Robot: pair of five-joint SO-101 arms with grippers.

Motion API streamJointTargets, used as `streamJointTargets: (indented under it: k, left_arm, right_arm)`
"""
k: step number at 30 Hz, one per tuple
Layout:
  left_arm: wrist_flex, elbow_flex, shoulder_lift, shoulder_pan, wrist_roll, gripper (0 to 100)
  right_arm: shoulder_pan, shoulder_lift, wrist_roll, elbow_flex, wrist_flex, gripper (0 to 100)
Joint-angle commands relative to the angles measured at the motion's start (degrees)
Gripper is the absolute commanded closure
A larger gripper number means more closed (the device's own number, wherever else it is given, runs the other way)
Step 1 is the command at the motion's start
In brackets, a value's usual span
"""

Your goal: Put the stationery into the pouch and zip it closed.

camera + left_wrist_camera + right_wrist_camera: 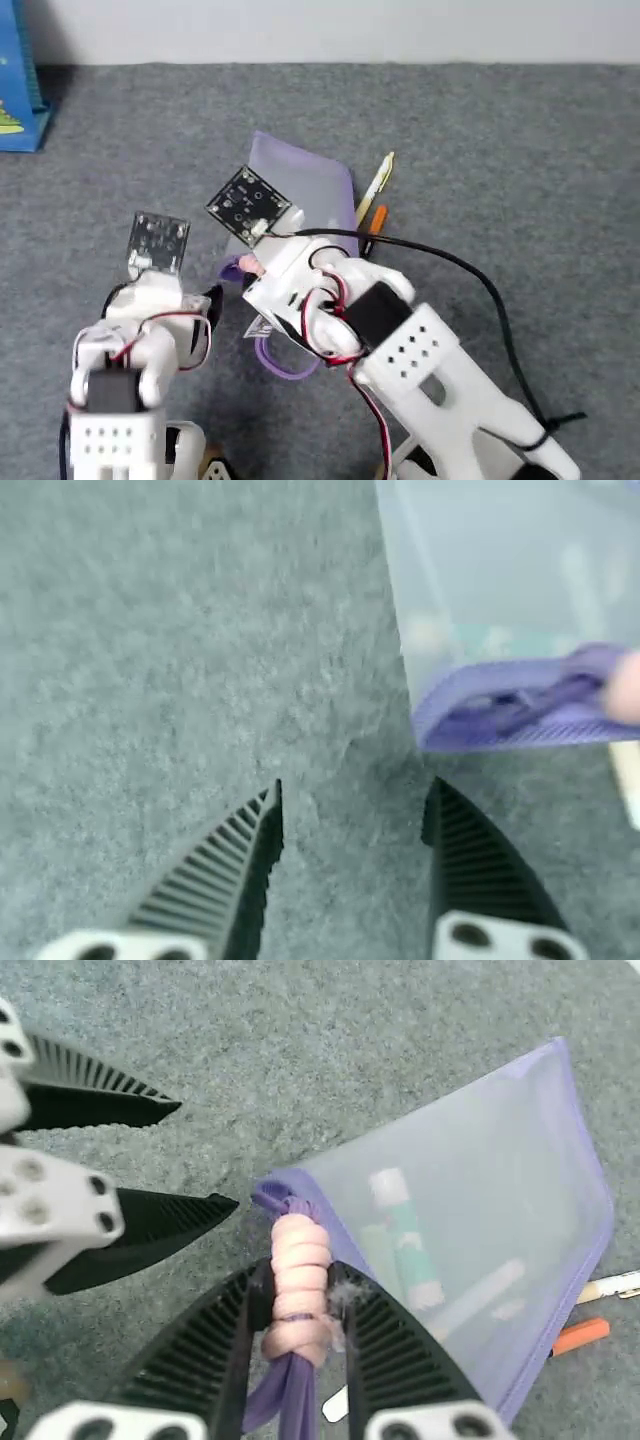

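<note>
A translucent purple pouch [300,185] lies on the grey carpet, with a glue stick [405,1235] and other stationery showing through its wall. My right gripper [300,1280] is shut on the pink zipper pull [298,1260] at the pouch's near corner, where a purple strap [275,1400] hangs down. Just beside that corner, my left gripper [350,830] stands open over bare carpet, a little short of the pouch's zipper edge [520,710]. A white pen [376,183] and an orange pen [372,220] lie on the carpet at the pouch's right side.
A blue box [18,90] stands at the far left by the wall. A black cable [470,270] runs from the right arm across the carpet. The purple strap loops [285,365] under the right arm.
</note>
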Motion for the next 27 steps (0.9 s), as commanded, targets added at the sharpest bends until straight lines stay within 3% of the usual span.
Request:
streamJointTargets:
  k: [1,9,14,27]
  left_arm:
    - [1.1,1.7,-11.7,1.8,-0.3,78]
    - [2.1,8.9,-28.9,1.8,-0.2,78]
    - [1.3,9.5,-27.9,1.8,-0.2,79]
    - [-3.2,10.4,-20.4,1.8,-0.5,79]
  right_arm:
    - [0.4,-4.0,0.4,-0.4,0.2,99.0]
    - [-0.2,-4.5,0.4,-0.4,1.5,99.0]
    - [-3.8,-4.6,0.4,-0.5,3.4,99.0]
    - [-4.1,-10.8,0.2,-0.5,5.8,99.0]
